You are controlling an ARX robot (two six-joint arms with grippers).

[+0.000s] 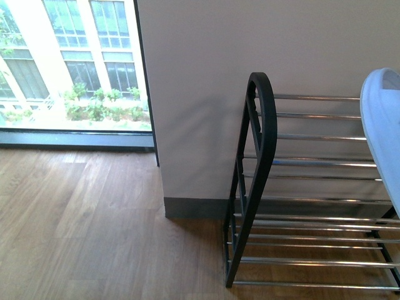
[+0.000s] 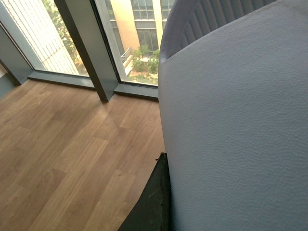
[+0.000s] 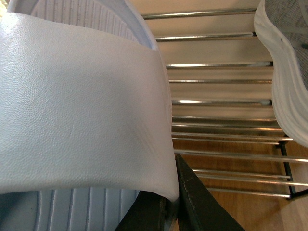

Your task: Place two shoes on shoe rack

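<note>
The shoe rack [image 1: 259,175] stands against the wall at right, with a black rounded side frame and chrome bars. A pale blue slide sandal [image 1: 382,125] hangs at the frame's right edge, in front of the upper bars. In the left wrist view my left gripper [image 2: 164,192] is shut on a pale blue slide sandal [image 2: 236,125]; only one black finger [image 2: 153,204] shows. My right gripper [image 3: 171,204] is shut on the rim of a pale blue slide sandal [image 3: 82,101], above the rack's bars [image 3: 216,101]. A grey knit sneaker [image 3: 284,72] with a white sole rests on the rack.
A beige wall [image 1: 200,94] with a grey skirting runs behind the rack. A floor-to-ceiling window [image 1: 75,69] fills the left. Wooden floor [image 1: 94,231] spreads out left of the rack.
</note>
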